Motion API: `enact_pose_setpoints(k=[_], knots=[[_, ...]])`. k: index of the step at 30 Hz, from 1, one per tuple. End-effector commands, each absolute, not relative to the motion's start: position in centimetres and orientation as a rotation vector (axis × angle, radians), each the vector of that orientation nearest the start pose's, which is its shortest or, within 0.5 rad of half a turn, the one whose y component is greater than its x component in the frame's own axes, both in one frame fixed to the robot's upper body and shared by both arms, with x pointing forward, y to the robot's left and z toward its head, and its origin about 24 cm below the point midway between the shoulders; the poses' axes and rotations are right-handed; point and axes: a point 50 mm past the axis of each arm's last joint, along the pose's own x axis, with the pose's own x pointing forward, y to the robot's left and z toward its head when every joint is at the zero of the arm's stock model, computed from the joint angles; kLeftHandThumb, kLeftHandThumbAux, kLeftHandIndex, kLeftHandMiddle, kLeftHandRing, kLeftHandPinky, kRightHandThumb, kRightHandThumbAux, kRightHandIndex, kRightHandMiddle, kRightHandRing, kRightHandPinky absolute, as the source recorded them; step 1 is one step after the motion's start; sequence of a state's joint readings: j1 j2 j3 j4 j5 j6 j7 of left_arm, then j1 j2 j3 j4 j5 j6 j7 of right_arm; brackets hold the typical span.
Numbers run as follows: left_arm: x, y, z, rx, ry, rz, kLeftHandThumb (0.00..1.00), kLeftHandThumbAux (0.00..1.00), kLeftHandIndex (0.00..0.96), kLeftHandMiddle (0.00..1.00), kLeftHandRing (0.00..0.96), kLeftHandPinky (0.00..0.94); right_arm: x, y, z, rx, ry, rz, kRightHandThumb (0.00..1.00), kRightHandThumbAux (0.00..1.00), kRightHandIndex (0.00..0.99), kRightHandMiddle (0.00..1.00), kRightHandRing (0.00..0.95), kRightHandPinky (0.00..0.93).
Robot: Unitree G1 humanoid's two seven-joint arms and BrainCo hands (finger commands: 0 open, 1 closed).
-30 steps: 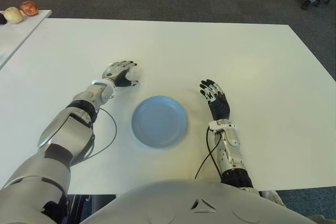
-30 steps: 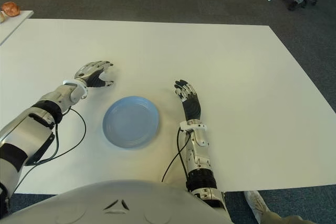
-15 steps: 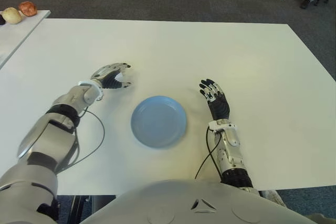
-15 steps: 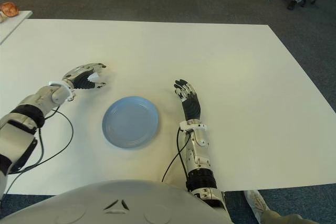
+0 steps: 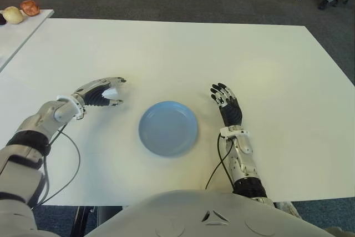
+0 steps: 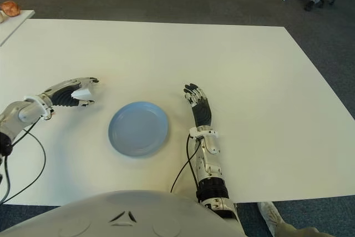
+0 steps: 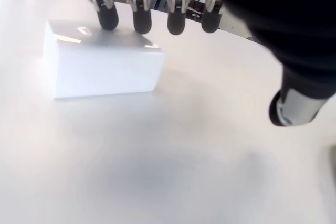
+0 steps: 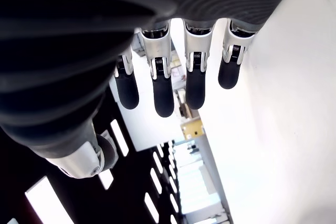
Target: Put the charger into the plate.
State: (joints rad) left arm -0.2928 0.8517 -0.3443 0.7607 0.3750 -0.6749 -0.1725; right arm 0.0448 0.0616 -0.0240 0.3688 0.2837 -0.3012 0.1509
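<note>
My left hand (image 5: 102, 94) is at about nine o'clock from the blue plate (image 5: 168, 127) on the white counter (image 5: 183, 54). Its fingers (image 7: 142, 9) reach out over the white charger (image 7: 100, 66), their tips at its top edge and the thumb apart from it; whether this is a firm hold I cannot tell. The charger is beside the plate, not in it. Compared with half a second ago, this hand and the charger have shifted further from the plate. My right hand (image 5: 227, 106), at three o'clock from the plate, has not moved; its fingers are extended and it holds nothing.
</note>
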Motion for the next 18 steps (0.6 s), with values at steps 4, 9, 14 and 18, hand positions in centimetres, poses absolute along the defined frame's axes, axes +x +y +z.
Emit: enact_pose_setpoints(k=[4, 9, 14, 18], knots=[[23.9, 29.6, 4.2, 1.114, 0.17, -0.661, 0.0, 0.589, 0.0, 0.0, 0.0, 0.0, 21.4, -12.9, -5.1, 0.381, 0.26, -0.019, 0.0, 0.686, 0.209, 0.253, 0.194, 0.15], [23.1, 29.5, 5.3, 1.048, 0.179, -0.659, 0.0, 0.596, 0.0, 0.003, 0.0, 0.0, 21.4, -12.8, -5.1, 0.374, 0.264, -0.02, 0.0, 0.684, 0.207, 0.245, 0.187, 0.14], [22.3, 29.3, 5.6, 0.977, 0.202, -0.646, 0.0, 0.598, 0.0, 0.004, 0.0, 0.0, 21.5, -12.8, -5.1, 0.367, 0.27, -0.022, 0.0, 0.682, 0.206, 0.243, 0.185, 0.139], [21.6, 29.0, 5.7, 0.93, 0.208, -0.637, 0.0, 0.612, 0.0, 0.002, 0.0, 0.0, 21.5, -12.8, -5.1, 0.365, 0.274, -0.024, 0.0, 0.681, 0.204, 0.249, 0.19, 0.146]])
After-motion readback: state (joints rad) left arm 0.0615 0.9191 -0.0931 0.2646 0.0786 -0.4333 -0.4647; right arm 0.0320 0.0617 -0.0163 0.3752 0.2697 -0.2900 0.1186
